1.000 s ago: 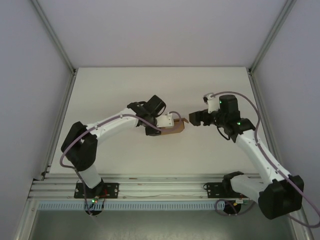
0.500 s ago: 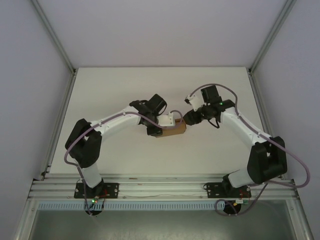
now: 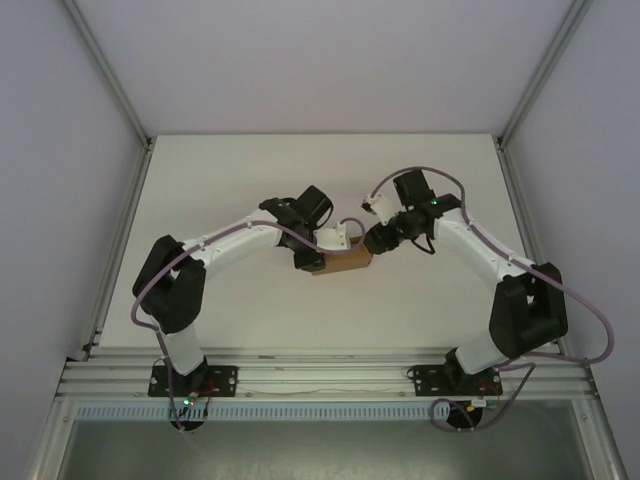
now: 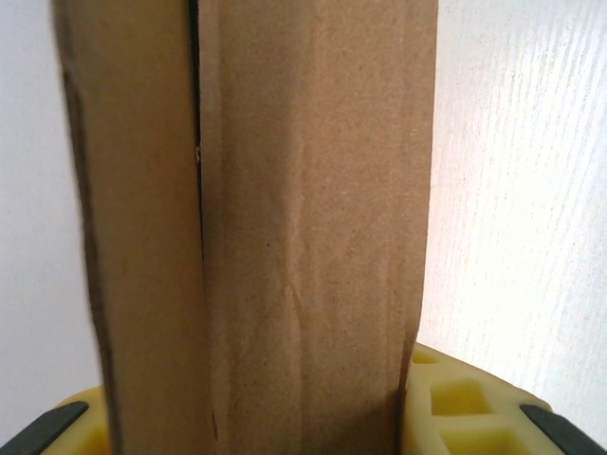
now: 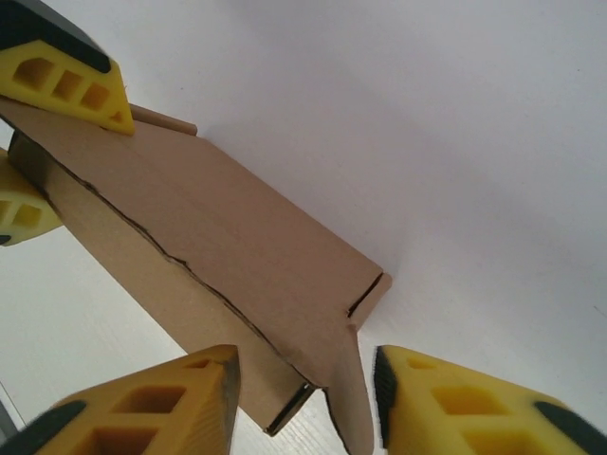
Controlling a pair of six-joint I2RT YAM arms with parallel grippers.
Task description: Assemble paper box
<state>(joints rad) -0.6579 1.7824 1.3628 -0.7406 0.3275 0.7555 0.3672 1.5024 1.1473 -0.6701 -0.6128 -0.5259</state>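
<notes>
Paper box mid-frame in top view, on or just above the table, can't tell which. Left gripper clamped on its left end. Right gripper closing, fingers straddling the loose end flap, not pinching. Risk: an off-line push would likely crease the flap or shove the box out of the left grip; gappy seam may spring. Table white, matte; pale walls, aluminium posts behind.

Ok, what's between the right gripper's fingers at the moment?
The end flap of the box sits between the fingers of the closing right gripper, per the right wrist view.
</notes>
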